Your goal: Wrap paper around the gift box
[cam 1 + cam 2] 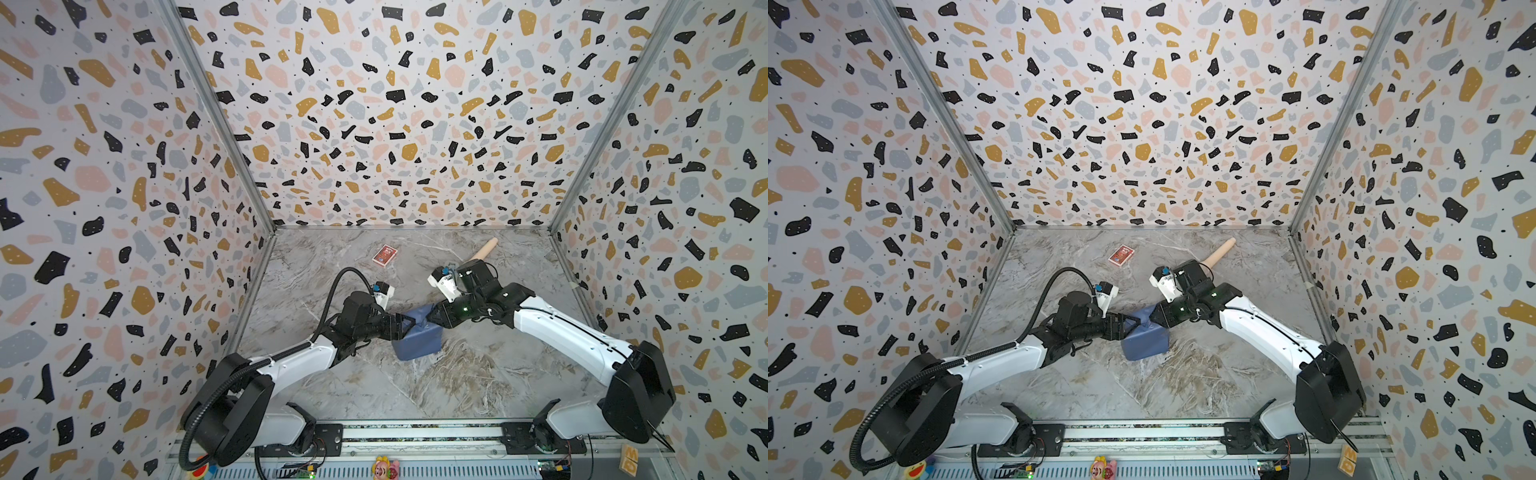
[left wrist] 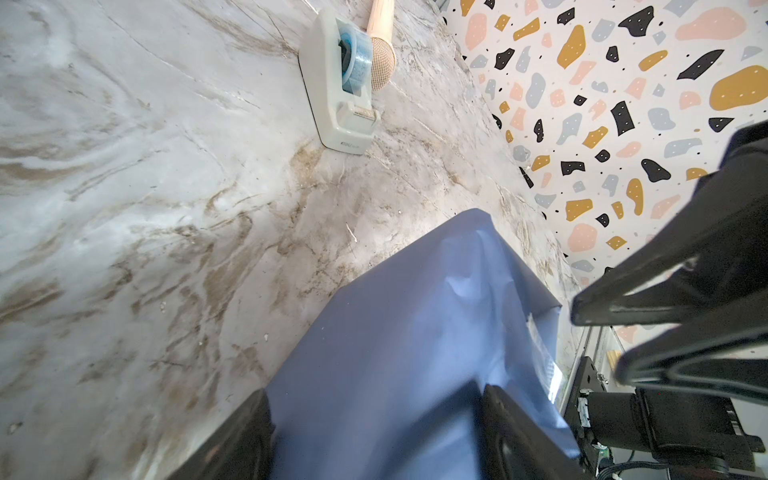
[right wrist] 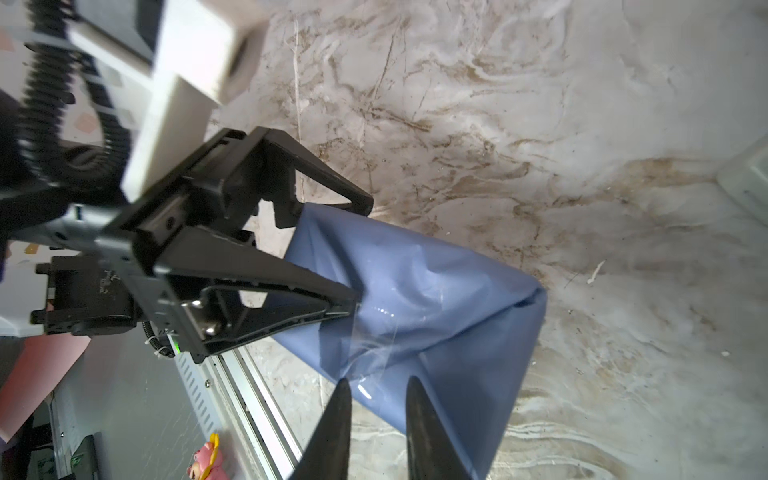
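Observation:
The paper point(image 1: 417, 343) point(image 1: 1144, 345) is folded round a squarish parcel on the marbled table; the gift box itself is hidden under it. My left gripper point(image 1: 409, 326) point(image 1: 1129, 326) comes in from the left, its jaws wide and pressed against both sides of the parcel's end point(image 2: 415, 332). In its own wrist view the left gripper point(image 2: 374, 399) has blue paper filling the gap between its fingers. My right gripper point(image 3: 380, 382) point(image 1: 430, 318) stands at the opposite, folded end point(image 3: 436, 299), jaws a little apart and holding nothing. A strip of clear tape point(image 3: 374, 332) lies on the fold just ahead of its tips.
A red card pack point(image 1: 384, 254) lies at the back of the table. A microphone with a wood-coloured handle and a grey tape dispenser point(image 2: 340, 83) lie at the back right. Patterned walls close in three sides, and a metal rail point(image 1: 415, 436) runs along the front.

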You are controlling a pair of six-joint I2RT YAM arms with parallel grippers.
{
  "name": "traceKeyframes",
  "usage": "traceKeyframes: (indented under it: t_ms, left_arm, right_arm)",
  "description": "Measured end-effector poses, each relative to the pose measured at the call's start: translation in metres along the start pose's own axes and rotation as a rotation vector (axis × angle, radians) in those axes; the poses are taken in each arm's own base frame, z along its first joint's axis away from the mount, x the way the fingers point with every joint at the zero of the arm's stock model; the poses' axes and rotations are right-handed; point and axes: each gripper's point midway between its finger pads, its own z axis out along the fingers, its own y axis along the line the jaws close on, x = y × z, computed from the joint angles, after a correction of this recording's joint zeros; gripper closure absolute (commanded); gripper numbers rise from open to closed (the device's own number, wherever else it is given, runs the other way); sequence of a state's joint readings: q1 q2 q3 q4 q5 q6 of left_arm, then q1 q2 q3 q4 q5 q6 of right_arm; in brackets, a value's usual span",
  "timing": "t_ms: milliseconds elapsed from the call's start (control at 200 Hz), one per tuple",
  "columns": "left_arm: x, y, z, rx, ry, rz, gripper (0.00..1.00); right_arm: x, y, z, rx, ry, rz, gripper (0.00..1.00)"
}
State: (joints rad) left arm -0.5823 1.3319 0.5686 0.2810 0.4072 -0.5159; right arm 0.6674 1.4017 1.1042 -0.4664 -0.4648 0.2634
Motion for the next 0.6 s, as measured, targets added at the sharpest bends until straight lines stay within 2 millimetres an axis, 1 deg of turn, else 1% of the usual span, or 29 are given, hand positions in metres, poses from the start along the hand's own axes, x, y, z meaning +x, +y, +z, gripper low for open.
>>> traceKeyframes:
  t_ms: [80,145,265,420,601]
  left_arm:
    - [0.000,0.000,0.000,0.000,0.000,0.000,0.23]
    - [0.000,0.000,0.000,0.000,0.000,0.000,0.24]
    - [0.000,0.000,0.000,0.000,0.000,0.000,0.23]
    - [0.000,0.000,0.000,0.000,0.000,0.000,0.24]
    - [0.000,0.000,0.000,0.000,0.000,0.000,0.24]
  right_arm:
    - [-0.004,0.006,-0.006,-0.014,-0.022,-0.013,0.86]
    - [-0.005,0.010,-0.006,-0.028,-0.027,-0.019,0.92]
    - [-0.003,0.013,-0.001,-0.044,-0.018,-0.022,0.97]
    - [-0.003,0.012,0.007,-0.055,-0.008,-0.018,0.99]
    - [-0.001,0.006,0.018,-0.052,0.010,-0.008,1.00]
